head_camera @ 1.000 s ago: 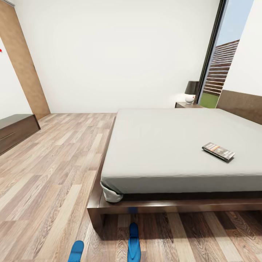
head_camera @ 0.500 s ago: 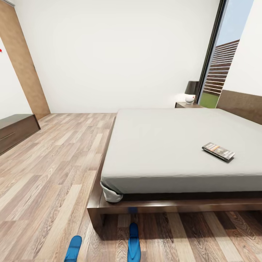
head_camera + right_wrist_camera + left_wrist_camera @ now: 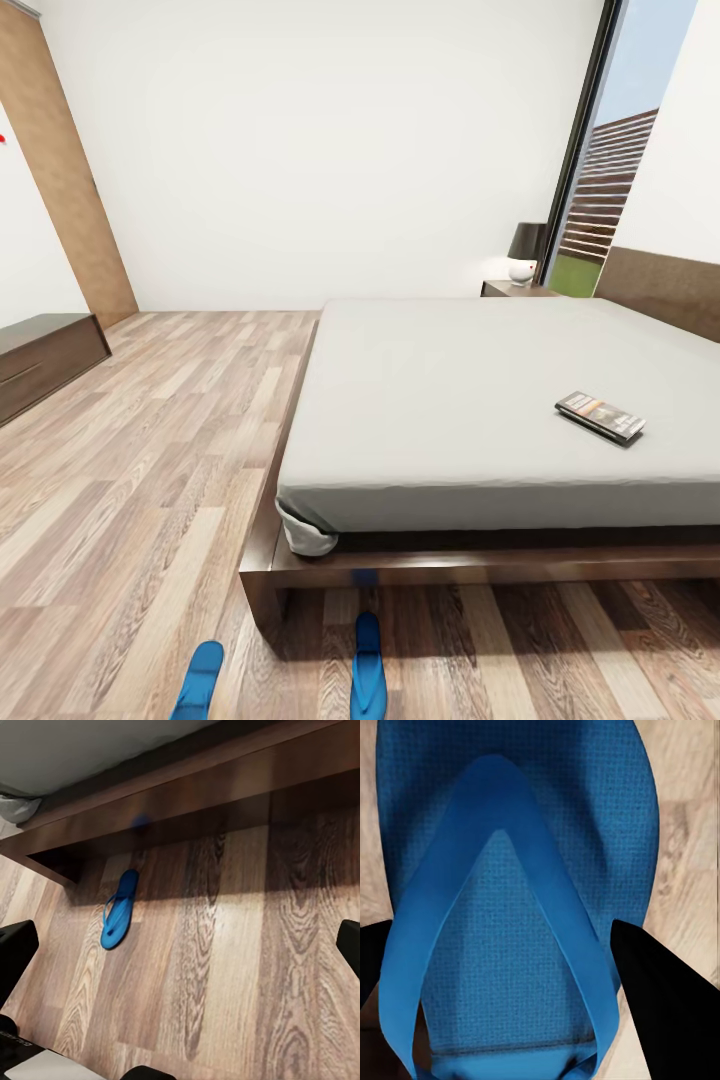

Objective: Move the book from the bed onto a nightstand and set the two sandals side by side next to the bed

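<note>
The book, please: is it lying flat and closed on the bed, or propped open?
Flat and closed: the book lies cover up on the bed, no pages spread.

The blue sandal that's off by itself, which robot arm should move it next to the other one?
Probably the left. Its jaws sit on either side of that sandal, right above it. The right arm looks down at wood floor, well away from the other sandal by the bed.

White walls (image 3: 330,150) meet a wood-plank floor (image 3: 150,450). A tall window (image 3: 610,180) at the right shows sky and a slatted fence. A dark low cabinet (image 3: 45,360) stands left, beside a brown wooden panel (image 3: 70,180).
</note>
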Robot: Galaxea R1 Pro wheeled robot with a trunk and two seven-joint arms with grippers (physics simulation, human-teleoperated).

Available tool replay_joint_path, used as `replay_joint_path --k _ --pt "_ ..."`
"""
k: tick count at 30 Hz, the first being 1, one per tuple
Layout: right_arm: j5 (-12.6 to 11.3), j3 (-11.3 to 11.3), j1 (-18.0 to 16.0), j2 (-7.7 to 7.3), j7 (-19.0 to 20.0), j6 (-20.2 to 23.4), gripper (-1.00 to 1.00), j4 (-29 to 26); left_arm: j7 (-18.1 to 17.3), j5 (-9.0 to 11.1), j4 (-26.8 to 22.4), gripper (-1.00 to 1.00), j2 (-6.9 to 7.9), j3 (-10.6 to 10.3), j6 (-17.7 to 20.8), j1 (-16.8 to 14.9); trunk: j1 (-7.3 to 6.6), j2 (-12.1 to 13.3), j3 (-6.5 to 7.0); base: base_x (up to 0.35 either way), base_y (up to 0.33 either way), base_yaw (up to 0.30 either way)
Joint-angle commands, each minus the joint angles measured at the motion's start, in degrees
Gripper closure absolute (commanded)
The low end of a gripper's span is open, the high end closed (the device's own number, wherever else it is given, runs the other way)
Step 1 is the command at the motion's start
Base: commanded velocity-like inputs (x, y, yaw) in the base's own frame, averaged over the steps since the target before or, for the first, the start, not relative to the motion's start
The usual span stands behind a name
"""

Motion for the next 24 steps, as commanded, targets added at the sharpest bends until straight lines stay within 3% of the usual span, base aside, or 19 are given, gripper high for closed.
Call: replay_joint_path --k 1,24 --pt "0.3 -0.2 -0.1 0.03 0.3 0.6 -1.00 0.0 0.0 -0.5 0.0 1.00 0.06 0.3 -0.3 -0.1 -0.01 0.0 -0.05 0.000 0.000 0.000" --pt "0.3 -0.2 -0.1 0.46 0.3 0.5 -1.00 -0.7 0.0 -0.6 0.0 1.00 0.29 0.3 -1.9 -2.1 -0.01 0.0 -0.05 0.000 0.000 0.000"
